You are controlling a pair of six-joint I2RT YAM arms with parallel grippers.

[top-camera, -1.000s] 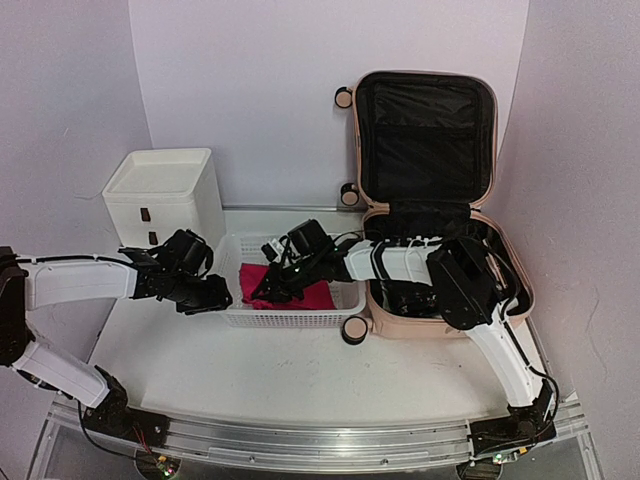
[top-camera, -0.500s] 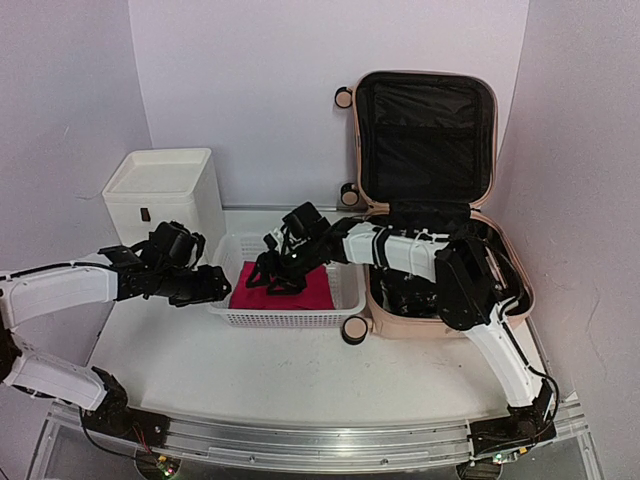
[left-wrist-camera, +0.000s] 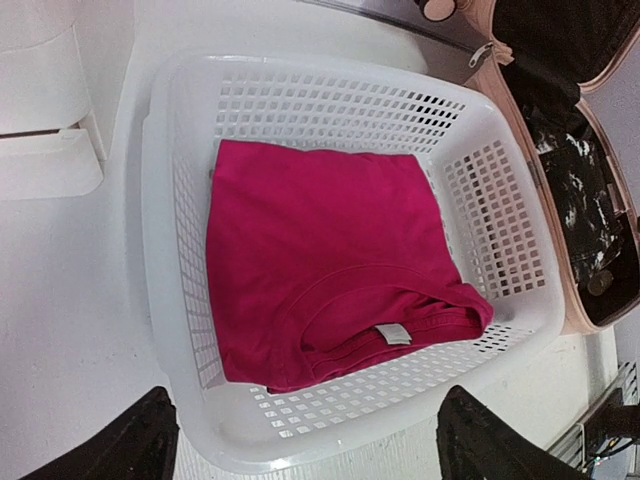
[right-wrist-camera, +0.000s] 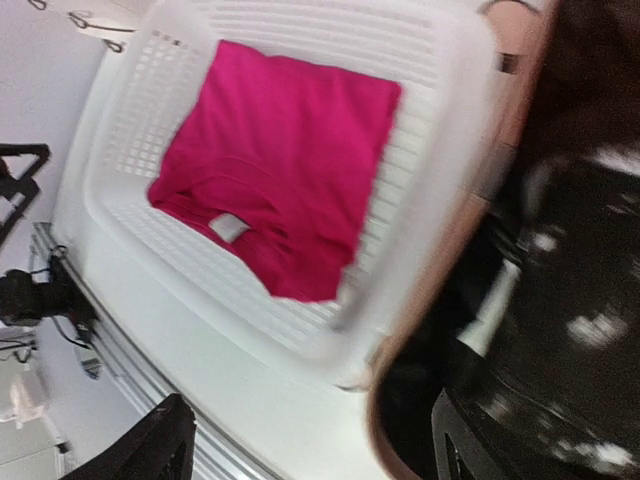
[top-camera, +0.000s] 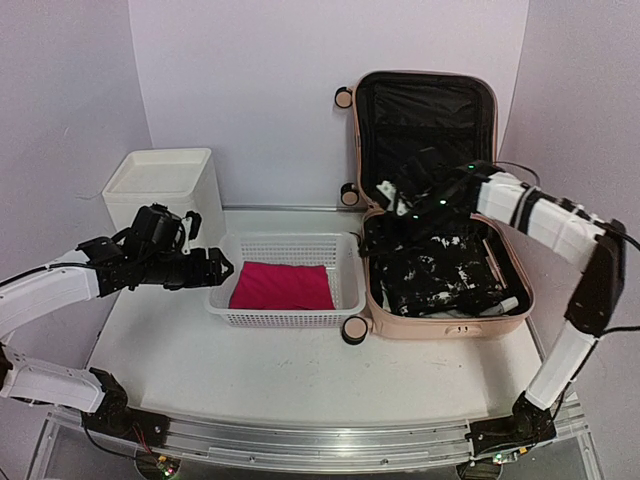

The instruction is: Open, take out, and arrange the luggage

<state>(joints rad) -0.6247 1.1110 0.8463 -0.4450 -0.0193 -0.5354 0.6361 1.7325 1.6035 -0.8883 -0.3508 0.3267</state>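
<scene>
Surface [top-camera: 250, 370]: it carries the basket in the middle and the suitcase to the right.
Left fingers [top-camera: 212, 268]: wide apart and empty. We have drawn them back to just beside the basket's left end.
Basket [top-camera: 285, 320]: a second ago both our arms crowded it; now nothing reaches in.
Pink shirt [top-camera: 282, 286]: let go, it lies flat and folded in the basket.
Suitcase [top-camera: 450, 326]: open at the right, lid upright, with black-and-white clothes [top-camera: 440, 275] inside.
Right fingers [top-camera: 393, 203]: spread wide and empty. They have swung from the basket to above the suitcase.
Meaning: one item is out and arranged. We judge the black-and-white clothes come next.
</scene>
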